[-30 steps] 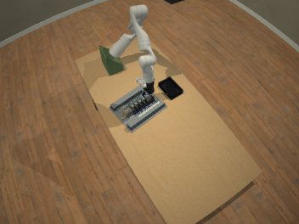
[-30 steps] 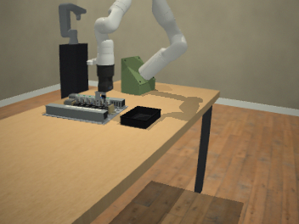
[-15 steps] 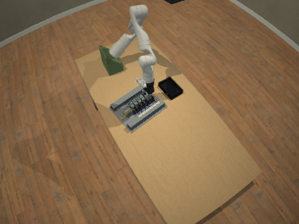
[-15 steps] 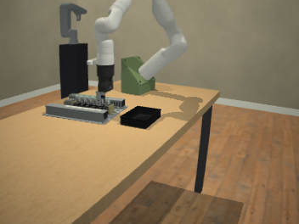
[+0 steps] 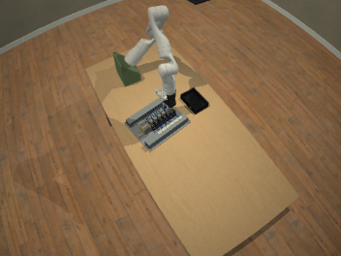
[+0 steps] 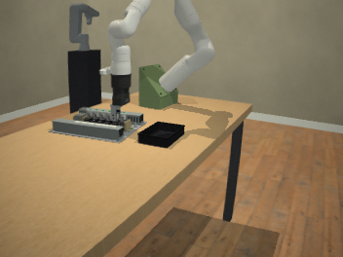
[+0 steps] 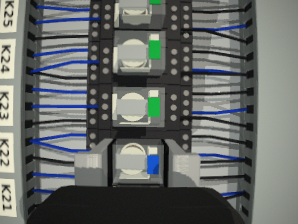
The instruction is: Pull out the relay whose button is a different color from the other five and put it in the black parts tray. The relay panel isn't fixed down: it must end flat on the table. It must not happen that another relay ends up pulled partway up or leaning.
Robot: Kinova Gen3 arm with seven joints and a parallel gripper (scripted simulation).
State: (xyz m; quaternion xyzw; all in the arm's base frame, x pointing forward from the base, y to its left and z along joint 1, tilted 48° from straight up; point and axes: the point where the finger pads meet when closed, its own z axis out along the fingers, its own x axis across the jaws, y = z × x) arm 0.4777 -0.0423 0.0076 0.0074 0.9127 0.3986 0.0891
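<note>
Pinched around the blue-button relay, the tool has one gray finger against the relay's left side and the other against its right, with its black body filling the bottom of the wrist view. That relay sits in its socket second from the near end of the row, level with the K22 label. Beyond it in the same column stand relays with green buttons: one by K23, another by K24, and a third partly cut off at the top edge. Black and blue wires fan out to the left of the column and to the right.

From the exterior view the arm comes down vertically onto the relay panel, which lies flat on the counter. The black parts tray sits just beside the panel's right end, apart from it. A green wedge-shaped mount carries the arm's base at the far edge of the counter. In the top view the panel is too small to tell button colors, though the tool appears to be over its end nearest the tray
</note>
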